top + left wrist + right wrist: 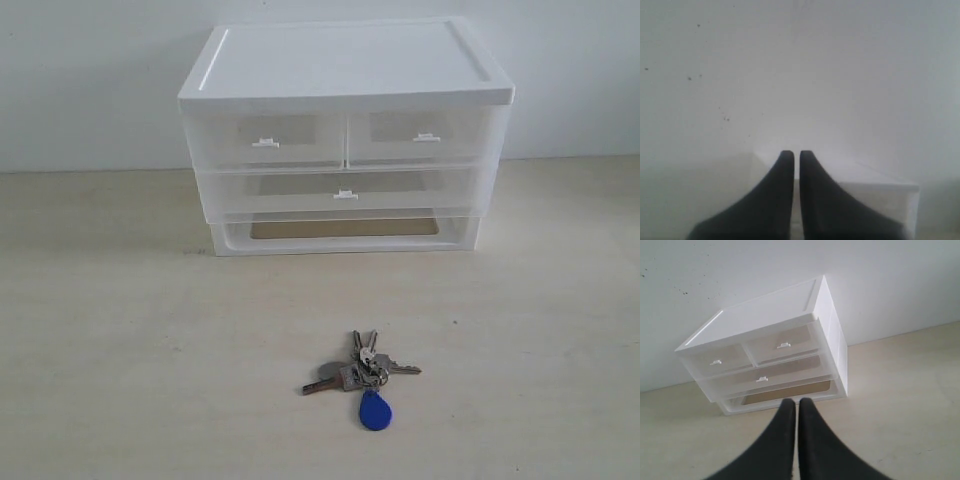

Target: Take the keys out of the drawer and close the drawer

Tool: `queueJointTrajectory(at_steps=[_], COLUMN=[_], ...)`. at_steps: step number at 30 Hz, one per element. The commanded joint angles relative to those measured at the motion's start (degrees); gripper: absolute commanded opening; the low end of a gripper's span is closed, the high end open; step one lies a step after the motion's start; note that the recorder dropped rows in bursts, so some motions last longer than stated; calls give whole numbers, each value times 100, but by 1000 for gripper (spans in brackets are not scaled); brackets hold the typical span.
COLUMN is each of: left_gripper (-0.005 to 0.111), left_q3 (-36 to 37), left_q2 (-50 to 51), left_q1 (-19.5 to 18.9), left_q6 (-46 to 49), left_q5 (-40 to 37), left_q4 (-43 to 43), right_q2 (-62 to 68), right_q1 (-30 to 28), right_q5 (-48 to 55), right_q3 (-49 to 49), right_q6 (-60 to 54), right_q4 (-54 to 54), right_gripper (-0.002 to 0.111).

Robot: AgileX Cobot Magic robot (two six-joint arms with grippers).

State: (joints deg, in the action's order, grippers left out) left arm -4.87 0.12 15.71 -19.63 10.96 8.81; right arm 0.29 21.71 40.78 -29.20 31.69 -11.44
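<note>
The keys (pixel 362 376), silver with a blue fob (pixel 375 410), lie on the table in front of the drawer unit (pixel 345 70). The wide translucent drawer (pixel 345 190) with its small white tab handle (pixel 345 195) sits pushed into the unit; it also shows in the right wrist view as the drawer (pixel 765 376). No arm appears in the exterior view. My left gripper (pixel 796 155) is shut and empty, facing a white wall above a white box corner. My right gripper (pixel 797 402) is shut and empty, pointing toward the unit's base.
Two half-width drawers (pixel 265 135) (pixel 425 130) sit above the wide one. An open slot (pixel 345 228) at the bottom of the unit shows the table through it. The beige table (pixel 120 330) spreads around the keys; a white wall stands behind.
</note>
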Motion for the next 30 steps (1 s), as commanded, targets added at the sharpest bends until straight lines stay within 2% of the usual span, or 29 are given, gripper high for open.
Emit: queueJointTrajectory(at_steps=[1,8,11,13,15,20,22,30], left_gripper=[4,4,4,4,4,4,4,4], left_q3=[187,487,487,487,487,487,487,487], left_q2=[-12,-12,-12,-12,-12,-12,-12,-12], left_q1=[-207,-1089,-1611,-1811,-1856,-1856,-1856,-1856], left_q6=[773,1171,1885,2610,2888,2638,2349,2349], left_q5=[-226,-480,-1357,-1670,-2030,-2862,-2839,-2790], left_q4=[-217,-410,-593,-1144,-1283,-1042,-1042,-790], right_q2=[-29,-29,-29,-29,-29,-29,-29,-29], right_q1=[15,15,15,15,15,15,15,15], right_q5=[14,14,14,14,14,13,13,13], right_q3=[-41,-41,-41,-41,-41,-41,-41,-41], right_q6=[-6,-6,-6,-6,-6,-17,-17,-17], right_q4=[-34,-34,-34,-34,-34,-34,-34,-34], right_gripper=[0,0,0,0,0,0,0,0])
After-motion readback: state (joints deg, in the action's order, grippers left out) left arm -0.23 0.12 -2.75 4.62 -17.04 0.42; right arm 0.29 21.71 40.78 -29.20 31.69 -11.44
